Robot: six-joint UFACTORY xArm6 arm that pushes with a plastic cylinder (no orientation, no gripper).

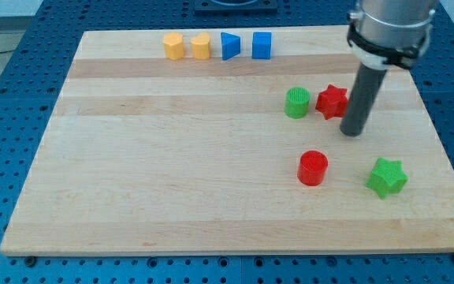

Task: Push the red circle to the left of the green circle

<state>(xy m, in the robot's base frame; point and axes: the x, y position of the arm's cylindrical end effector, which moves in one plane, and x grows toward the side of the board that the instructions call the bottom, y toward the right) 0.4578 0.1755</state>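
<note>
Progress: not done | red circle (pixel 313 168) sits below-right of green circle (pixel 296 103), well apart | my tip (pixel 352 131) beside red star (pixel 332 101) | end effector: bare rod, holds nothing | left: whole push

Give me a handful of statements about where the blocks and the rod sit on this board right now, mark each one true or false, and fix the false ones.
1. The red circle lies to the view's left of the green circle. False: it sits below it, slightly toward the view's right.
2. My tip is just to the view's right of the red star. True.
3. The green star is near the view's top edge. False: it lies at the lower right, right of the red circle.
4. Two yellow blocks and two blue blocks line up along the view's top. True.
5. My tip touches the red circle. False: they are clearly apart.
</note>
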